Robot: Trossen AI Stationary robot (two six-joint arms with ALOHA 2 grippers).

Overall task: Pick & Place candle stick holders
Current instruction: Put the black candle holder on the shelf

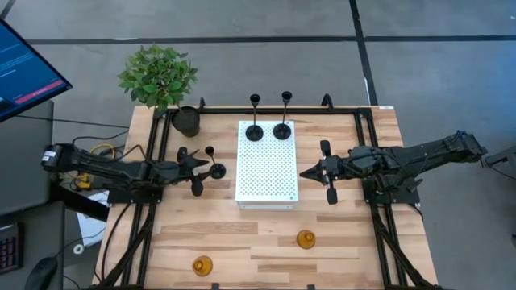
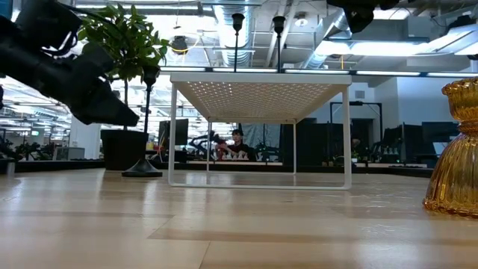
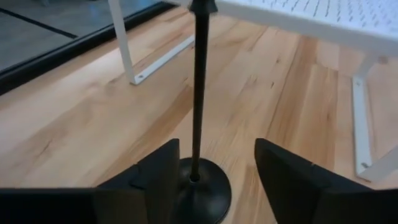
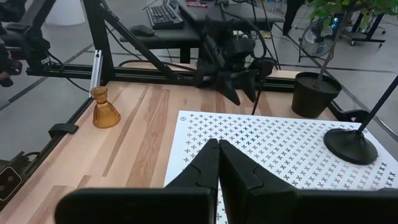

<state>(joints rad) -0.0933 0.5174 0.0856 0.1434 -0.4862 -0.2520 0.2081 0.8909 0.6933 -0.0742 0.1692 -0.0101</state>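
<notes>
A black holder [image 1: 217, 169] with a thin stem stands on its disc base on the table, left of the white perforated stand [image 1: 266, 181]. My left gripper [image 1: 201, 171] is open, tilted down towards the table. Its fingers stand on either side of the stem [image 3: 198, 93] about halfway up, with a gap on each side. Two more black holders [image 1: 255, 131] [image 1: 282, 129] stand on the stand's far end. Two amber holders [image 1: 305, 239] [image 1: 201, 265] stand near the table's near edge. My right gripper [image 1: 305, 172] is shut and empty over the stand's right edge, as its wrist view [image 4: 219, 146] shows.
A black pot with a green plant [image 1: 187, 121] stands at the far left, close behind the left arm. The stand's thin white legs [image 3: 124, 43] are just beyond the held-between holder. Bare wood lies between the stand and the amber holders.
</notes>
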